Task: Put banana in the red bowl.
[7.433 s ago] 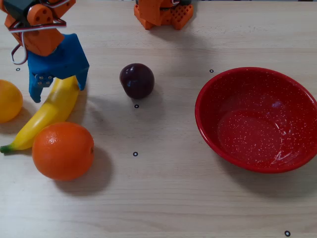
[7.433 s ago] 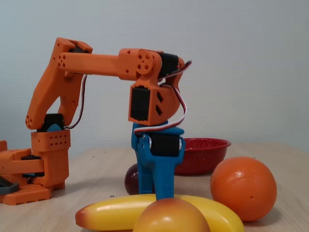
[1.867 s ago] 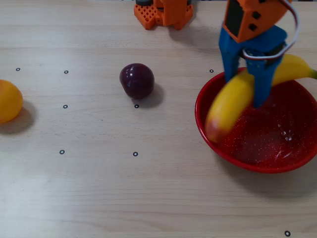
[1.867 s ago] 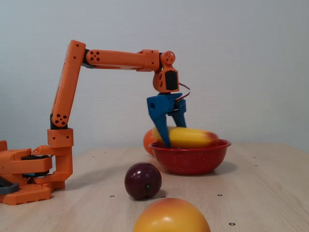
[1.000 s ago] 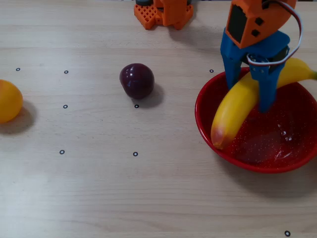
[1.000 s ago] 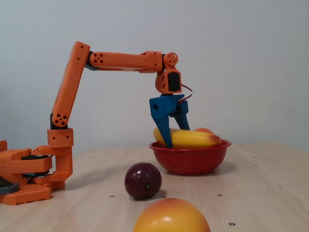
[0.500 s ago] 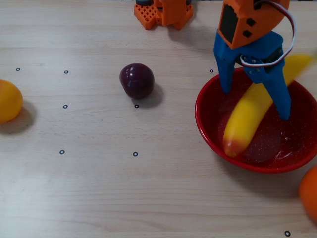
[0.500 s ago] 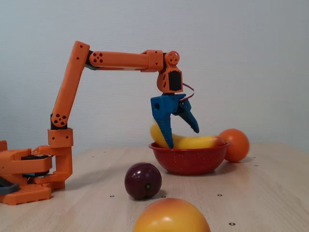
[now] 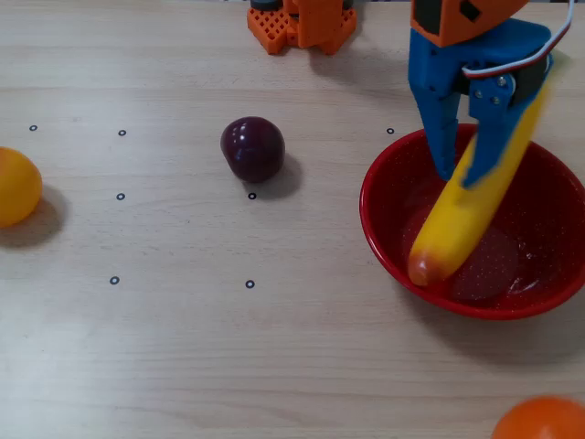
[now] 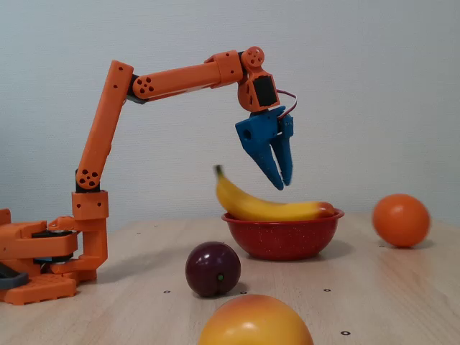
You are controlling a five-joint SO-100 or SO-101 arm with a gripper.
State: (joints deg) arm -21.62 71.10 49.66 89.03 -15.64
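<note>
The banana (image 10: 269,207) is lying in the bowl (image 10: 284,233), clear of the claw (image 10: 282,182). In the fixed view its reddish end is resting on the bowl's right rim and its stem end is sticking up past the left rim, so it is leaning across the bowl rather than sitting flat. In the overhead view the banana (image 9: 462,222) is running diagonally, its reddish tip low against the near-left wall of the bowl (image 9: 388,187) and its upper part passing under the blue fingers.

The claw (image 9: 468,171) is hanging above the bowl with its two blue fingers a little apart and nothing between them. In the fixed view its tips are pointing down, a clear gap of wall showing between them and the banana below.

On the table (image 9: 274,347) a dark plum (image 9: 252,148) is sitting well left of the bowl, a yellow fruit (image 9: 16,187) is at the far left edge, and an orange (image 10: 401,220) is lying apart from the bowl, to its right in the fixed view. The arm's base (image 10: 39,255) is standing at the left.
</note>
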